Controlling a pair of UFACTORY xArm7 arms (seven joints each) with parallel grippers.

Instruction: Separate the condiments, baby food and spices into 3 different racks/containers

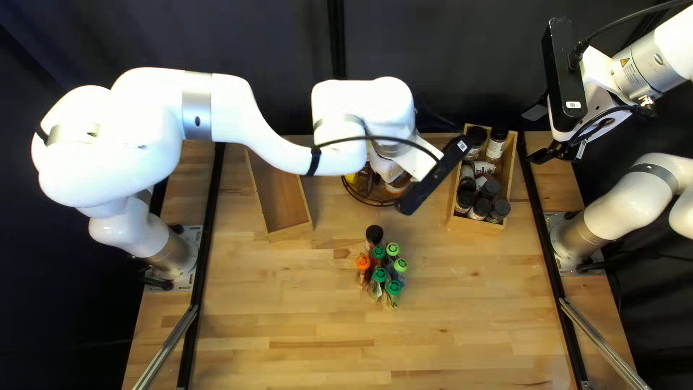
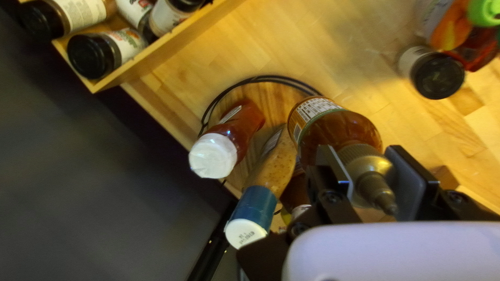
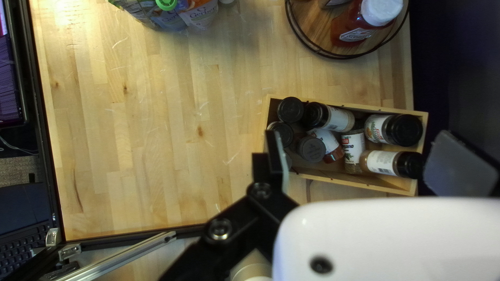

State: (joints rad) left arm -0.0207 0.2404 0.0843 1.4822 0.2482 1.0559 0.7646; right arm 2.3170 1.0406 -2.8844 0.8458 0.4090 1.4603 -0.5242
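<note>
Firstly, around the middle of the counter (image 1: 289, 310), the pouches (image 1: 380, 276) stand tightly beside a jar (image 1: 373, 235), so one clumsy grasp might topple several. Farther, my left jaws are closed on the amber bottle (image 2: 344, 130), at the round tray (image 2: 276, 95); its tapered top could slip, or its base catch the rim. My right jaws, wide apart, hold nothing near the spice box (image 1: 476, 226).

Bright light washed the smooth white left arm (image 1: 144, 137) nearly featureless, while the dark cloth curtain (image 1: 274, 36) sank almost to black. In the 2 wrist views, the pale wooden table (image 3: 156, 156) showed 1 hot glare patch in the right, and dimmer light with soft shadow near a black-lidded round jar (image 2: 439, 77) in the left.
</note>
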